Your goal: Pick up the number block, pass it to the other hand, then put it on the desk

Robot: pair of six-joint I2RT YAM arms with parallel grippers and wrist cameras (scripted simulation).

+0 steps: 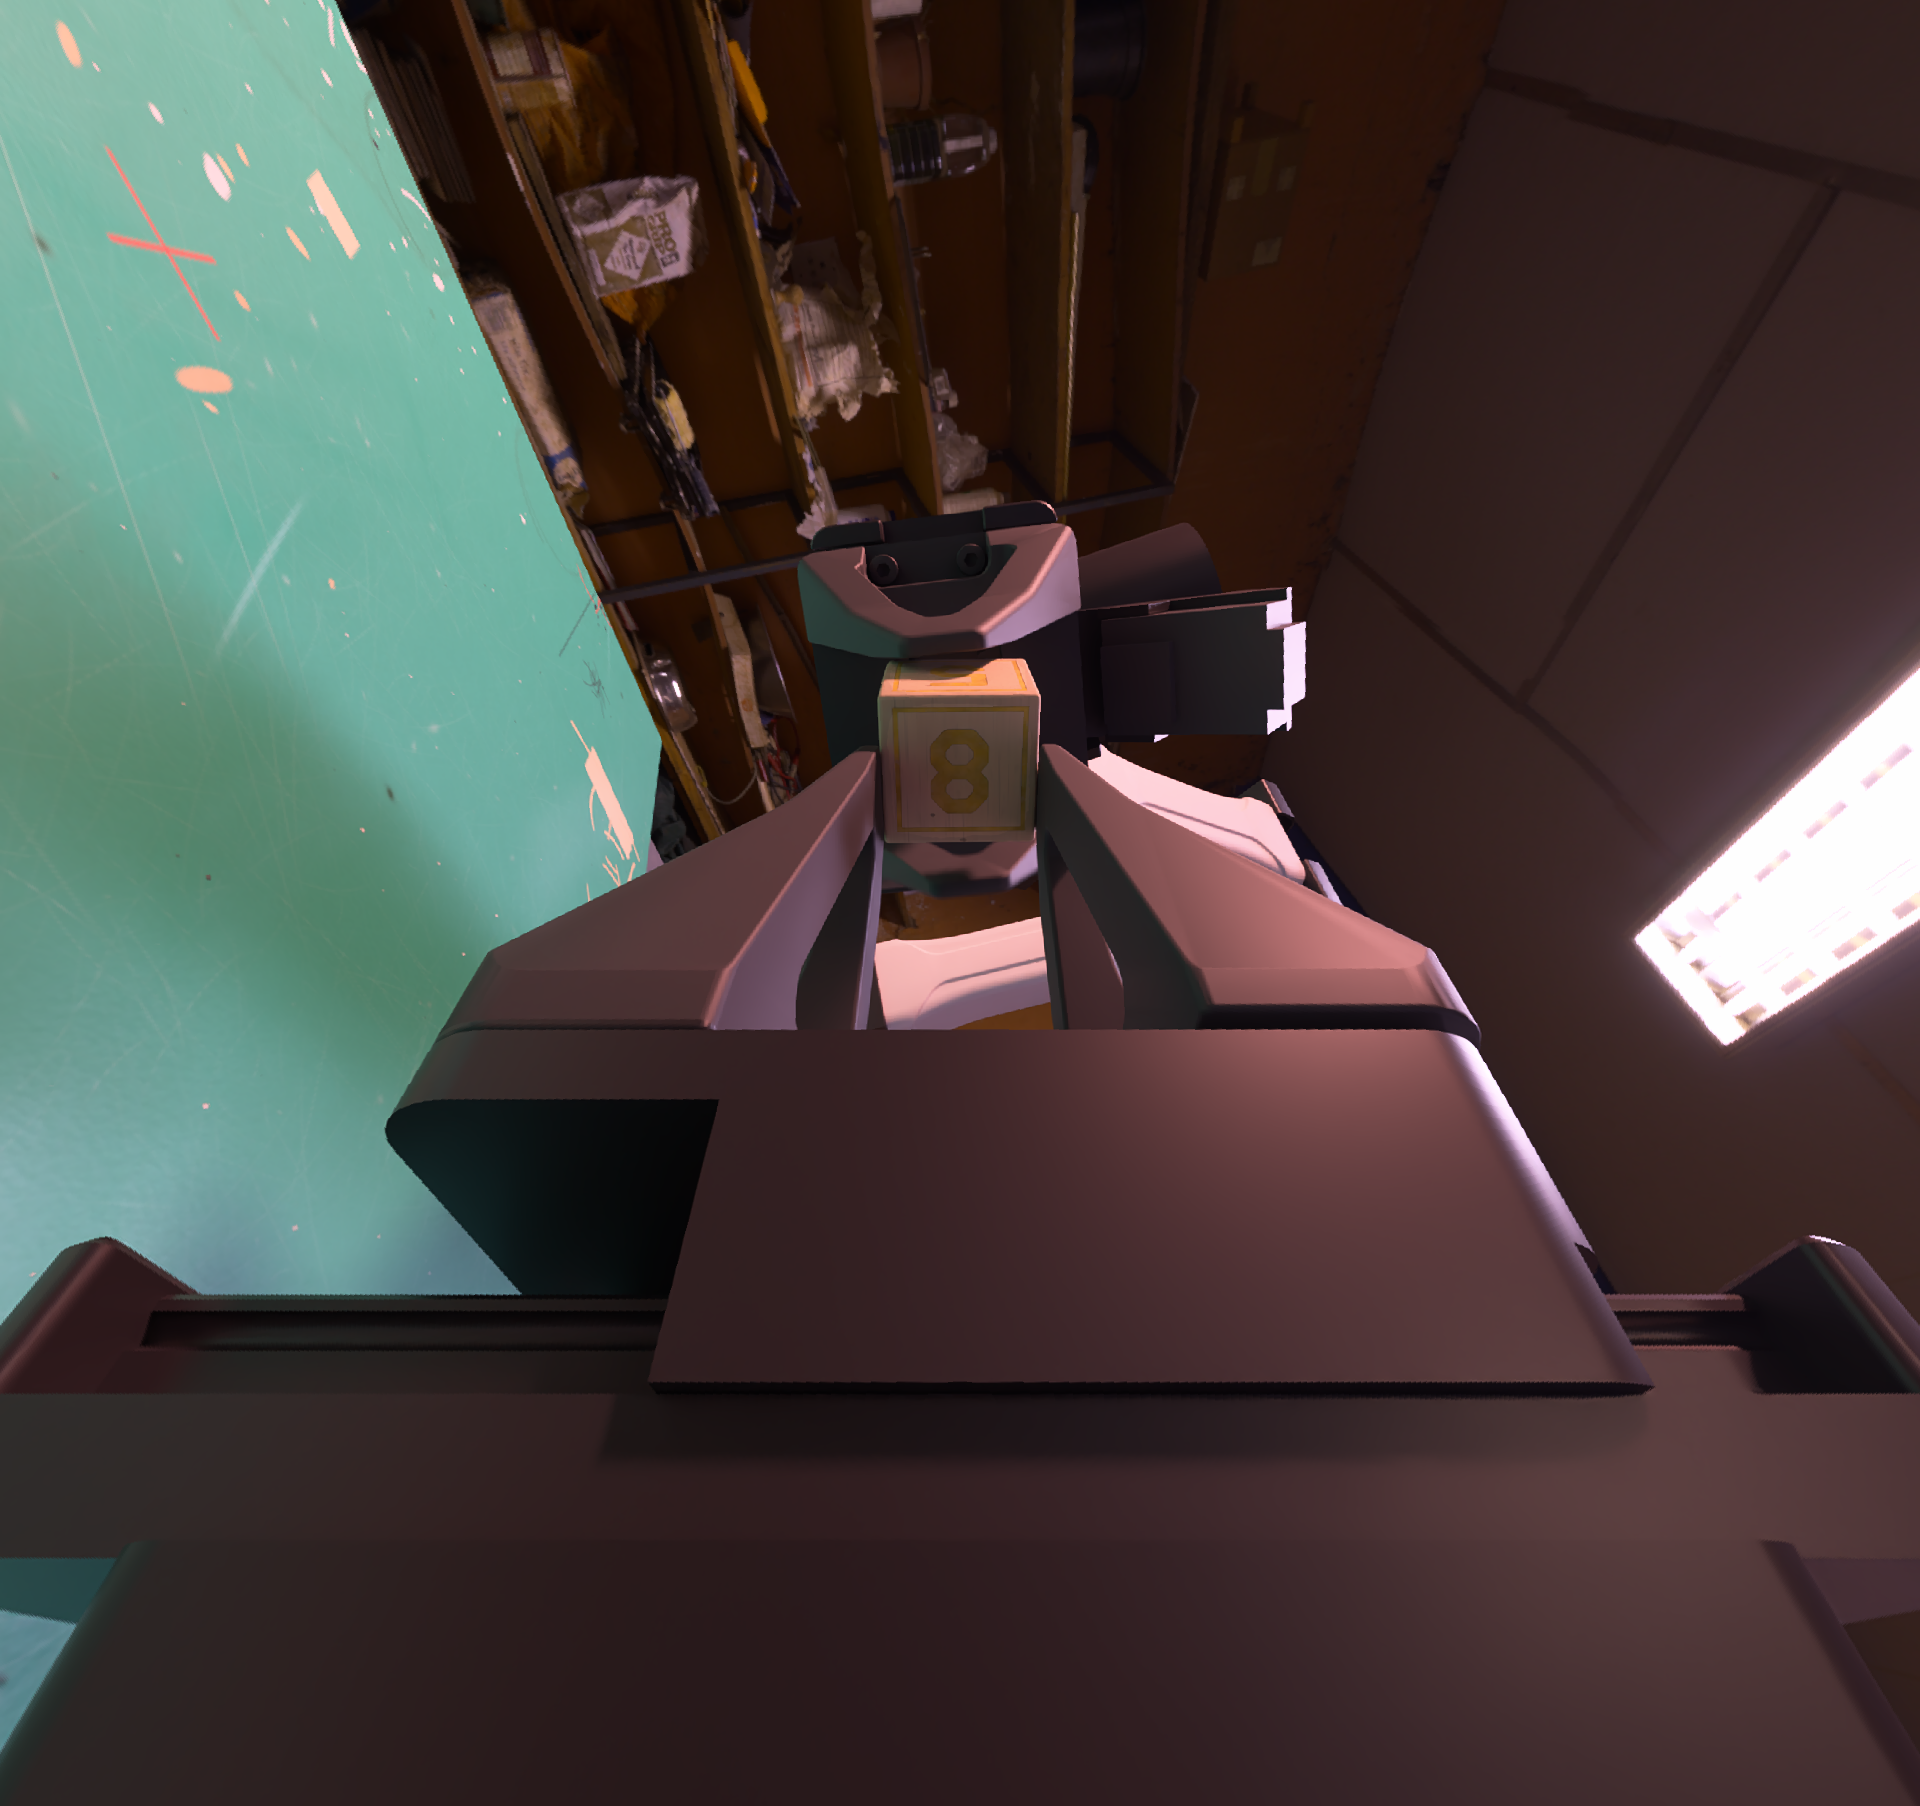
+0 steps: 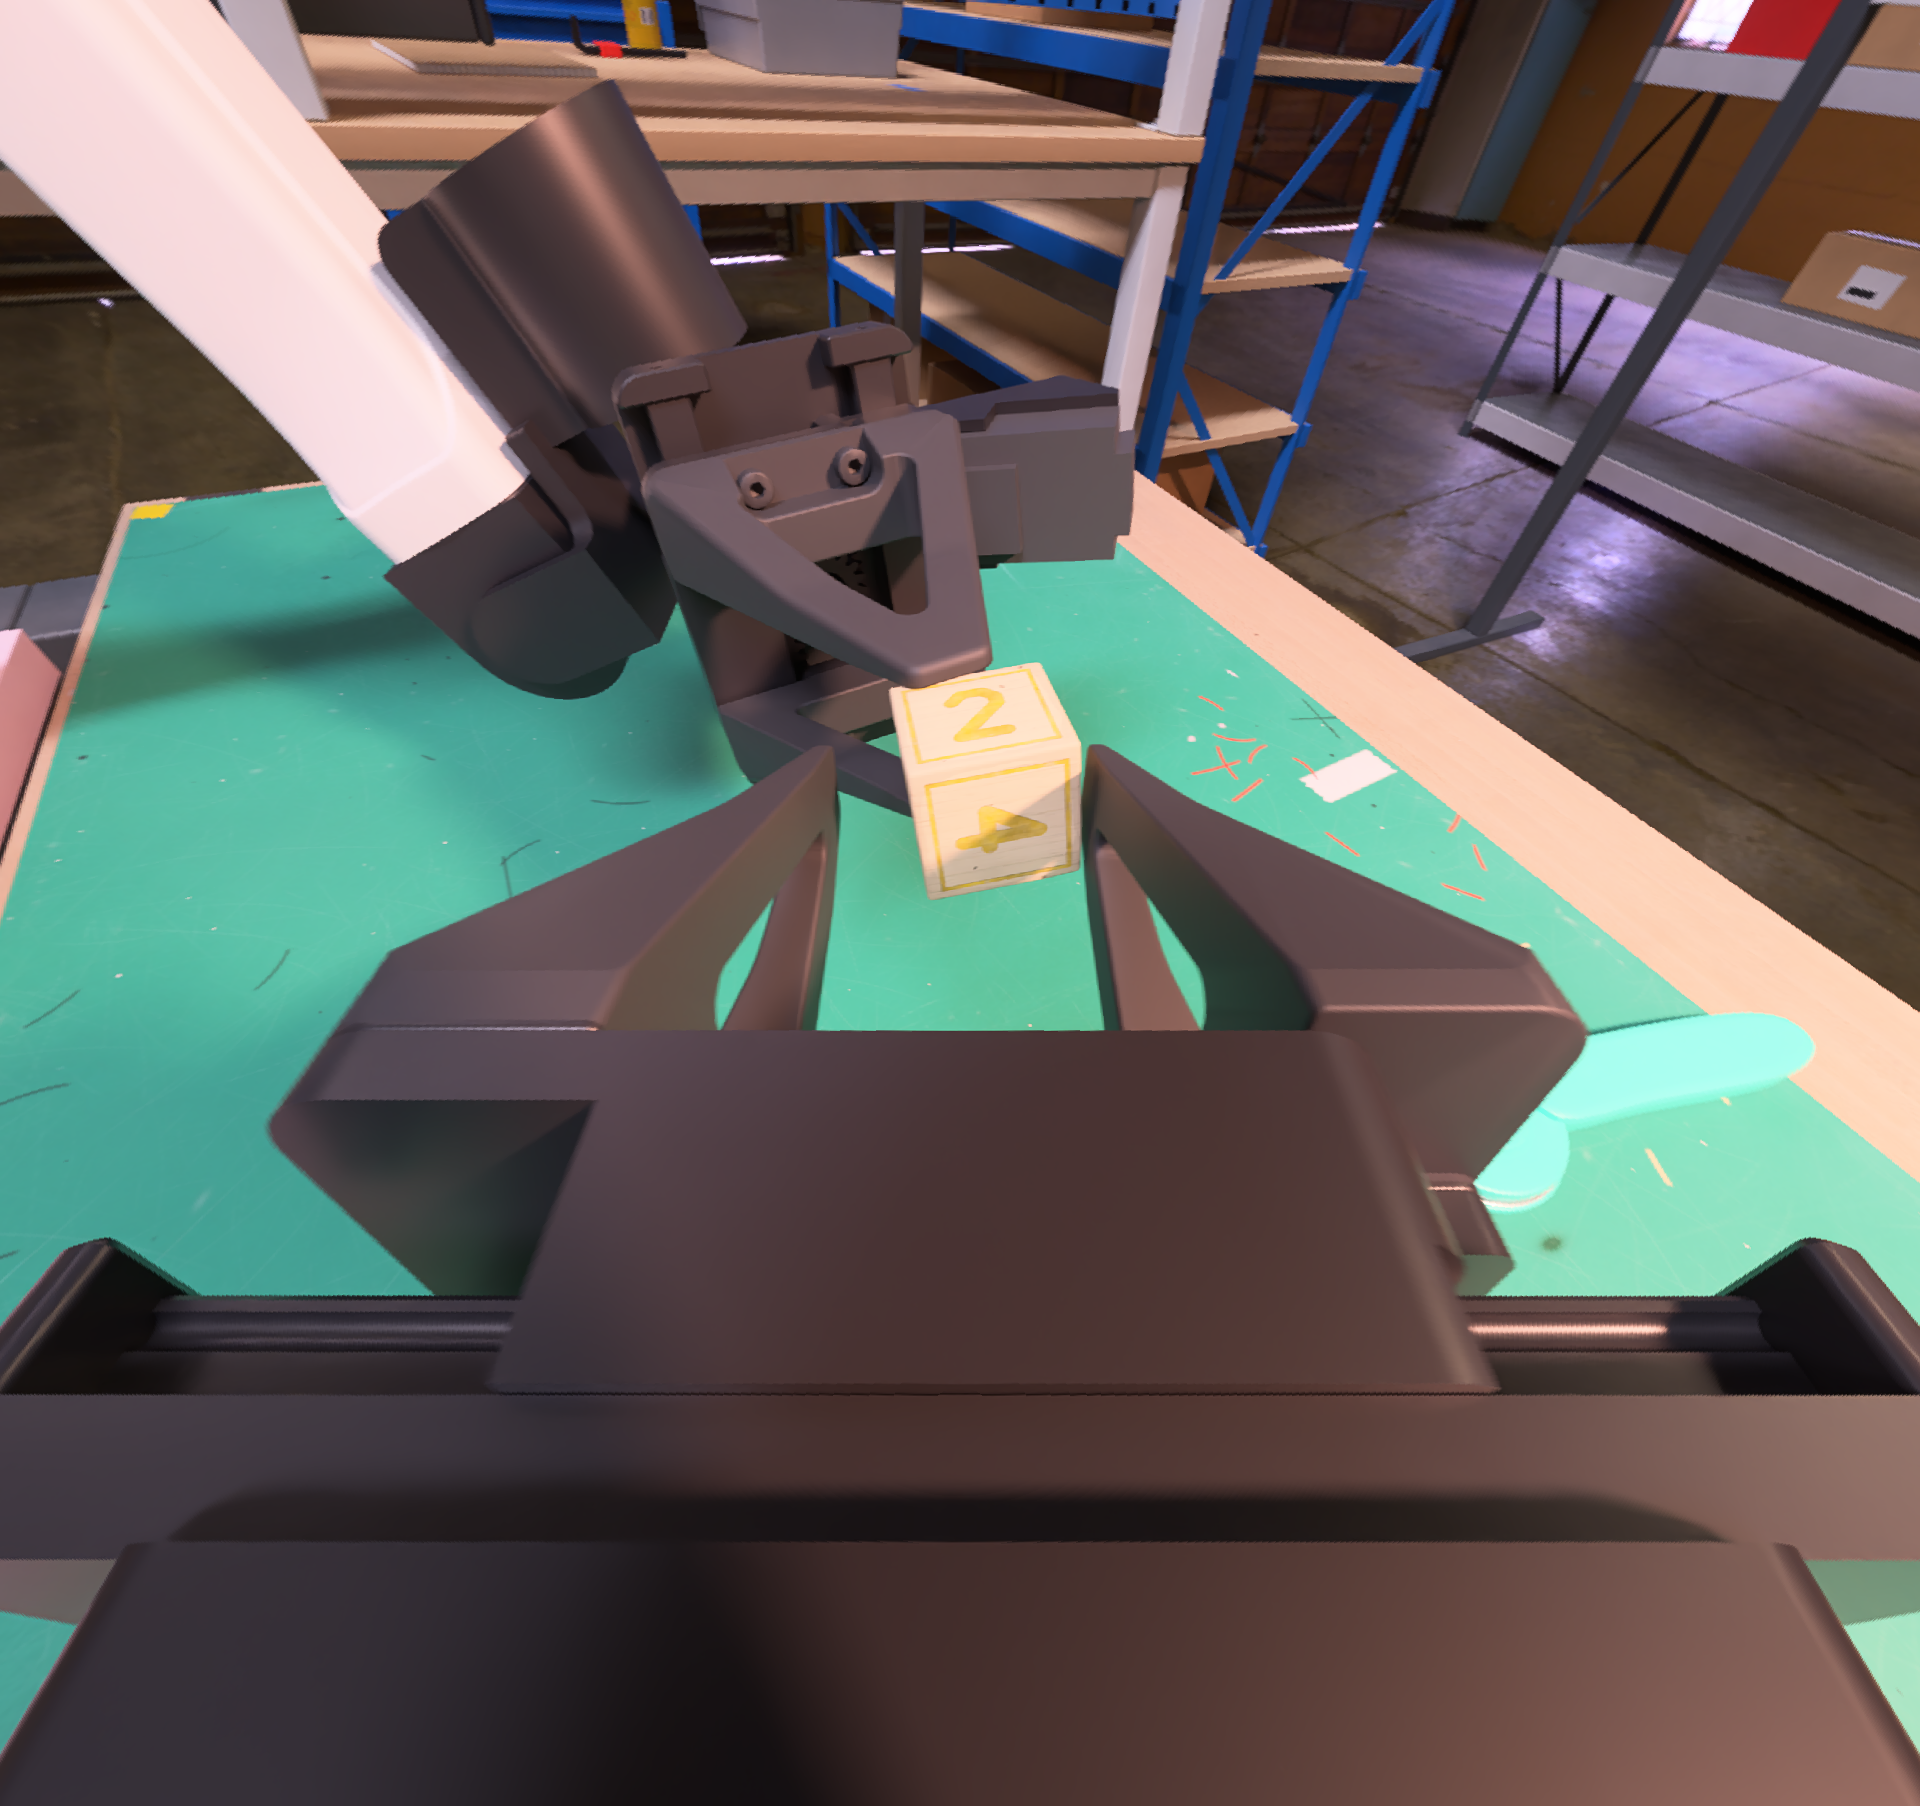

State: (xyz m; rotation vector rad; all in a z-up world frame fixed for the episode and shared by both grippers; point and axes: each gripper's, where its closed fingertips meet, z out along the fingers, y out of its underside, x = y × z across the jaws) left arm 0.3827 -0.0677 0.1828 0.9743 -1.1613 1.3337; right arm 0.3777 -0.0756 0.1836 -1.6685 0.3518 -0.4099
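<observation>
The number block is a pale wooden cube with yellow numerals. My left gripper is shut on its two sides and holds it in the air above the green desk mat. In the right wrist view the block sits between the fingers of my right gripper, which is open. Its right finger is at the block's side and a gap shows at its left finger. The left gripper clamps the block from top and bottom there. The right gripper shows behind the block in the left wrist view.
The green mat has a light wooden border on its right. A flat mint-green object lies near that edge. A pink object is at the far left. Shelving racks stand beyond the desk.
</observation>
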